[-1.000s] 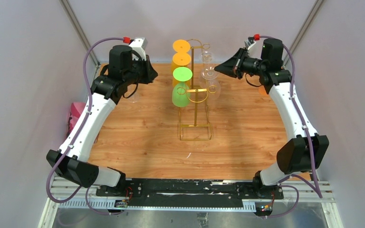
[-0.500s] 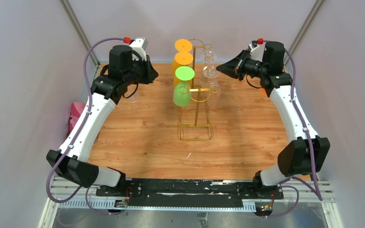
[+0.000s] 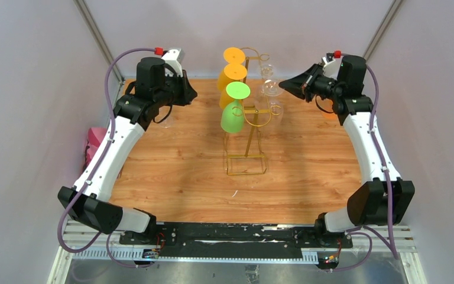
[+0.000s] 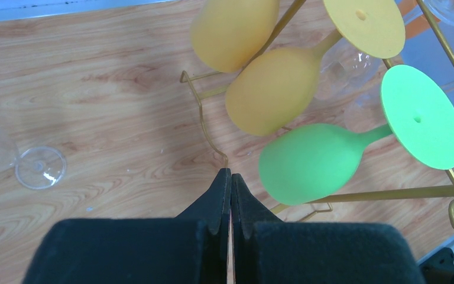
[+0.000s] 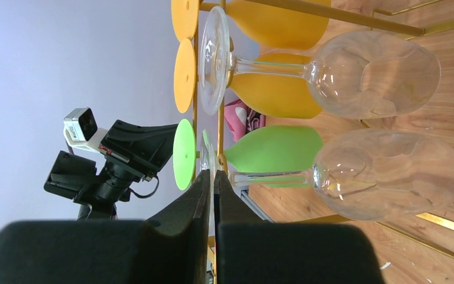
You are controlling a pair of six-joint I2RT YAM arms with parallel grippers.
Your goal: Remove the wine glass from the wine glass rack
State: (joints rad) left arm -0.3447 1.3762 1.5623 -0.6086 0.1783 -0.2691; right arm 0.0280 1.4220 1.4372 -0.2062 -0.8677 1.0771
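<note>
Wine glass (image 5: 384, 171) hangs by its foot in rack (image 3: 245, 173) hook; right fingers (image 5: 198, 198) apparently pinch foot to slide it free; left fingers (image 4: 219, 198) pressed together.

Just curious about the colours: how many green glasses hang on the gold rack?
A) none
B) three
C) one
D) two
C: a single green glass hangs on the rack, beside orange glasses and clear glasses.
</note>
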